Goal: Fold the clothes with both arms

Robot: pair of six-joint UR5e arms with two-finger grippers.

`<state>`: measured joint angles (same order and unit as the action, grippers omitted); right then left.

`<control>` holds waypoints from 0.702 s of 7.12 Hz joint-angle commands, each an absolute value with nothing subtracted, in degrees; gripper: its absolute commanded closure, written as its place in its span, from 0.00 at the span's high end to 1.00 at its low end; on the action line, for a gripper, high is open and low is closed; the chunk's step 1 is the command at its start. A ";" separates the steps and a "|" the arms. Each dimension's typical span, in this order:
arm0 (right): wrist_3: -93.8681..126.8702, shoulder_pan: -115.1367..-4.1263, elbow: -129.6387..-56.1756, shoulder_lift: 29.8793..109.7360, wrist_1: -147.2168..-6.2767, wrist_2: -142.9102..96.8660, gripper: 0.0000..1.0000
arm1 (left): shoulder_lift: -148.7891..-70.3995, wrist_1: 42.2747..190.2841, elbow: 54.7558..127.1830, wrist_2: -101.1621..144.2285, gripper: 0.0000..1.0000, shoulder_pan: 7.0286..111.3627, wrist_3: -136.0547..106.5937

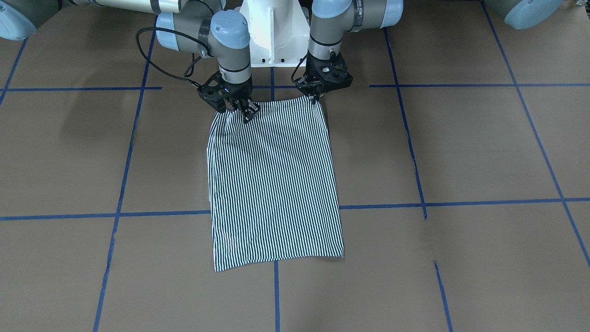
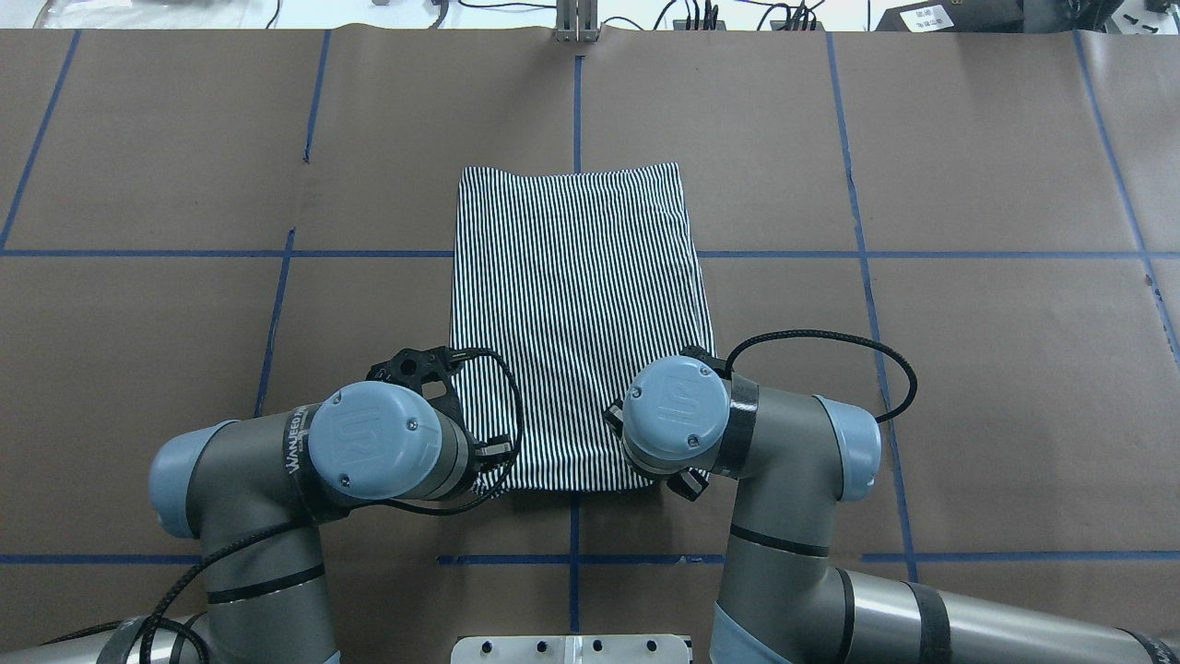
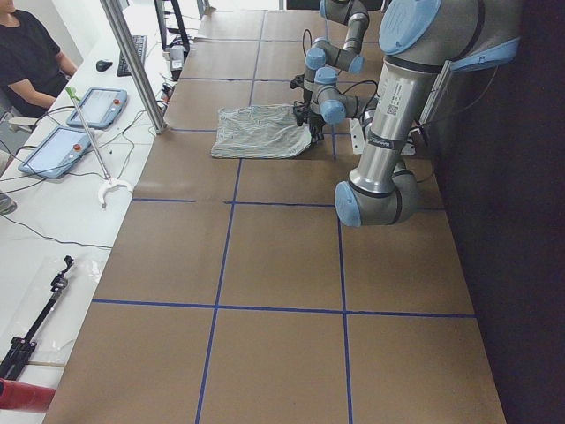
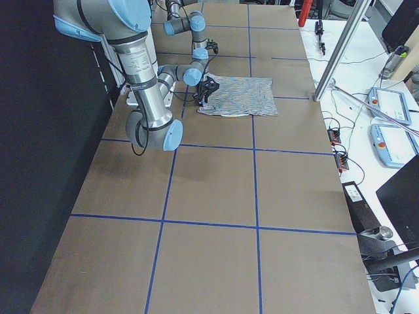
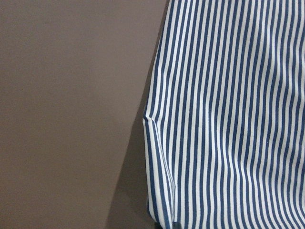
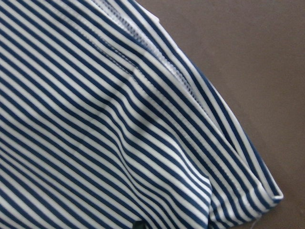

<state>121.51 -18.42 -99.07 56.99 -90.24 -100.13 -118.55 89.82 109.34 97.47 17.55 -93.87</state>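
Note:
The clothes are one navy-and-white striped shirt, folded into a long rectangle in the middle of the table. My left gripper pinches the shirt's corner nearest the robot on its side, fingers together. My right gripper is closing on the other near corner, where the cloth is drawn up into folds. From overhead, the left arm and right arm hide both grippers. The wrist views show only striped cloth, slightly raised off the brown table; the collar and buttons are hidden.
The white pedestal stands just behind the shirt's near edge. Blue tape lines cross the brown table cover. A seated person, tablets and a metal post stand along the far side.

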 commanded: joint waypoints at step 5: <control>121.64 -18.98 -100.19 56.07 -90.26 -100.54 0.00 | -118.48 89.91 109.34 97.56 0.00 17.49 -93.78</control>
